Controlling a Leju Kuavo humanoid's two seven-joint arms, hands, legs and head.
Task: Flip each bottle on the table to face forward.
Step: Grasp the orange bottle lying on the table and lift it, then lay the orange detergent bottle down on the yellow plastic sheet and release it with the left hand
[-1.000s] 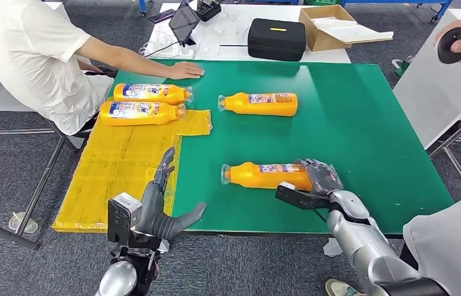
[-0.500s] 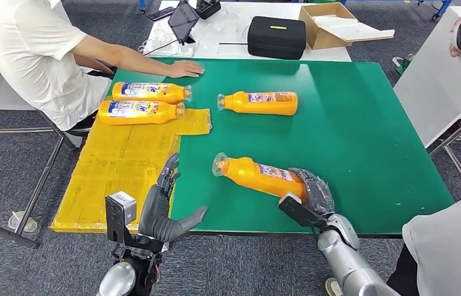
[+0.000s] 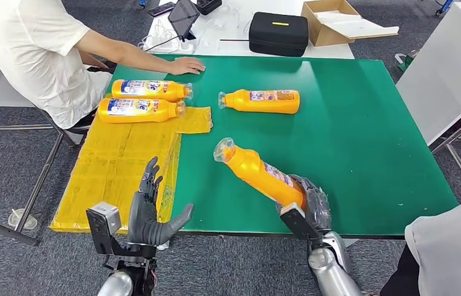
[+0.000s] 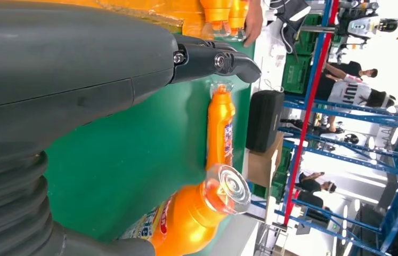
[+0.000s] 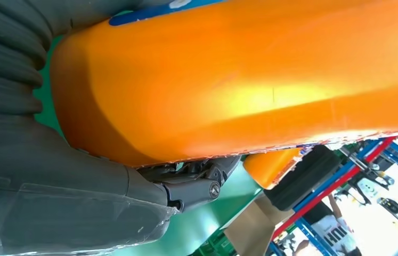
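Four orange plastic bottles with clear caps lie in play on the green table top. Two of them rest side by side at the far left beside a yellow taped sheet, labels up and caps pointing toward the table's middle. A third, the far orange bottle, lies flat near the middle of the far half, its long axis across the table and its cap to the left.

The fourth, the held orange bottle, is at the near edge, right of centre. The right hand wraps its base, fingers curled around the body; in the right wrist view the orange wall presses against the grey palm. Its long axis runs diagonally from the hand up and away to the left, cap end raised off the green surface and its label strip facing partly up.

The left hand hovers at the near edge beside the yellow sheet, fingers spread and holding nothing, well apart from the bottle's cap. The right hand is thus the one in charge, and I judge that the roll about that diagonal axis depends on its wrist alone.

A seated person's hand rests flat on the far left of the table.
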